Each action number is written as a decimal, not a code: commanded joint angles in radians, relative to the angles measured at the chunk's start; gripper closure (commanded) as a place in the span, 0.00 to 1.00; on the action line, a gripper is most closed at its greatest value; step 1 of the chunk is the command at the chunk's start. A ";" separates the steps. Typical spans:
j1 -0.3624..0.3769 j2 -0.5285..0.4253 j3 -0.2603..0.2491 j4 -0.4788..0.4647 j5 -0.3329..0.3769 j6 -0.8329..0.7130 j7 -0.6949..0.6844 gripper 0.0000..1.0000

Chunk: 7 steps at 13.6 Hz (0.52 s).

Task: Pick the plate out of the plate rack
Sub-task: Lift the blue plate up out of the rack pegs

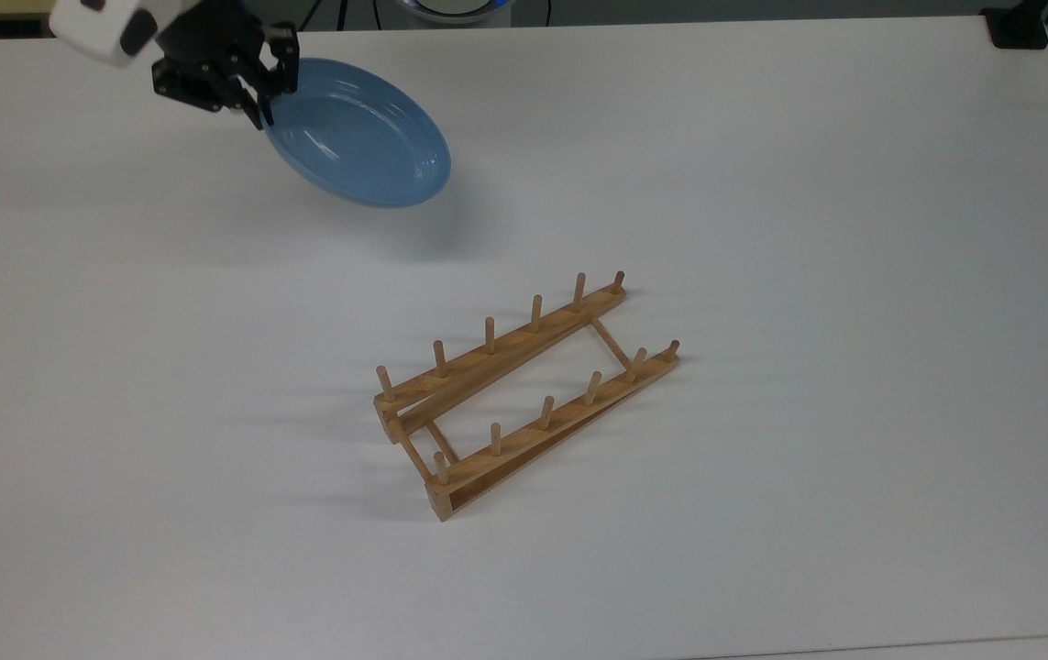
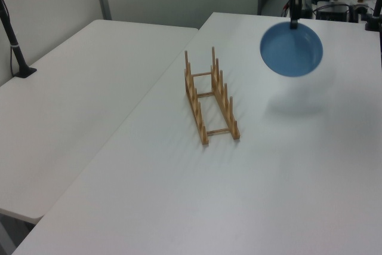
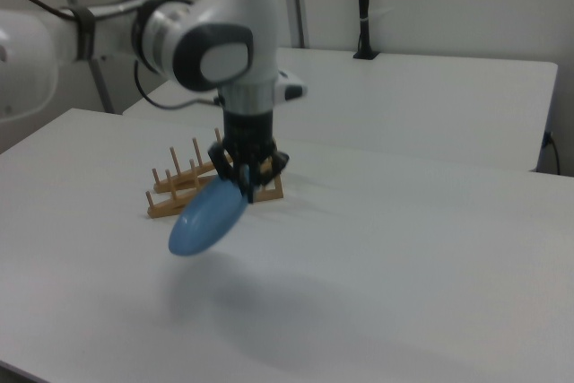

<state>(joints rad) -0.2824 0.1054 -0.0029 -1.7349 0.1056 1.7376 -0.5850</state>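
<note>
So my gripper (image 1: 259, 103) is clamped on the rim of the round, glossy light-blue plate (image 1: 357, 133), and the plate is hanging tilted in the air, clear of the white counter (image 1: 762, 183), with its shadow on the surface below. Judging by that, the pick itself is basically done: the plate is well apart from the low light-brown wooden peg rack (image 1: 524, 394), whose slots are all bare. Next I figure I just need to hold it steady, or lower it gently and flat if it's getting parked. The grip is only on one edge, so it could swing or slip.

Nothing stands in the way nearby. Further off there's a black post (image 2: 13, 40) on the neighbouring table and some cables and gear behind the arm.
</note>
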 commanded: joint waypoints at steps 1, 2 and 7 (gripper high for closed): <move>-0.008 -0.012 -0.003 -0.162 -0.050 0.196 -0.042 0.93; -0.017 0.000 -0.003 -0.199 -0.070 0.250 -0.045 0.93; -0.058 0.030 -0.005 -0.255 -0.098 0.335 -0.104 0.94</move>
<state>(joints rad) -0.3178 0.1553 -0.0039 -1.9479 0.0245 2.0445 -0.6293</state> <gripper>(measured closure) 0.925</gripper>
